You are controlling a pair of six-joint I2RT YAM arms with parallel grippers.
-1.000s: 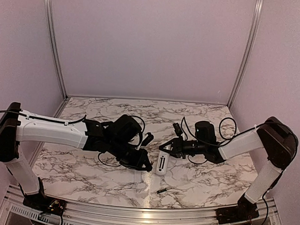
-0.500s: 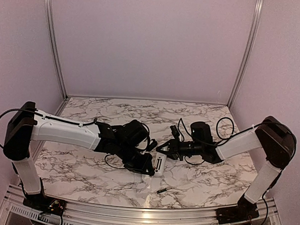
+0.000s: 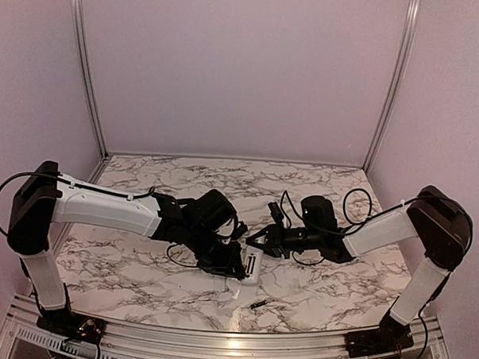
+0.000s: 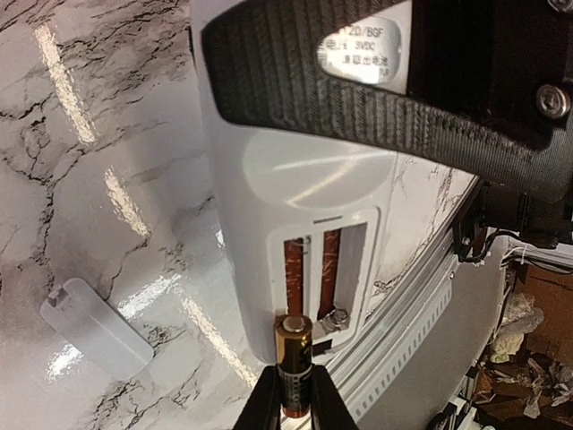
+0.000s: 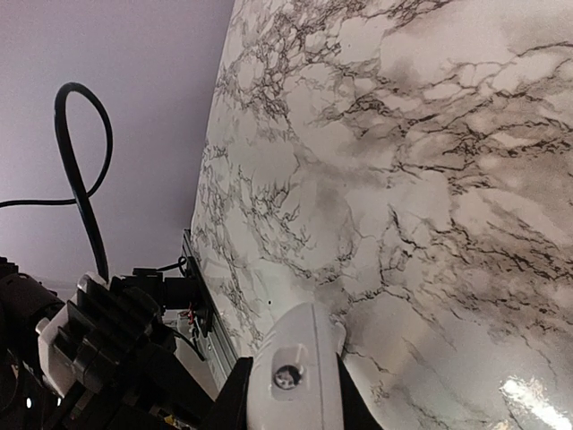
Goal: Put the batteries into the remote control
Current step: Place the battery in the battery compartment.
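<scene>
Nothing is loaded yet: your right fingers (image 4: pixel 376 107) clamp the slim white remote control (image 4: pixel 269 179) over the marble counter (image 3: pixel 314 286), and your left fingers (image 4: pixel 267 408) pinch the dark gold-tipped battery (image 4: pixel 296 363) at its open, empty bay.

White remote (image 4: pixel 295 179) back-up, compartment (image 4: pixel 324 269) open; dark battery (image 4: pixel 296 358) at its edge.
</scene>
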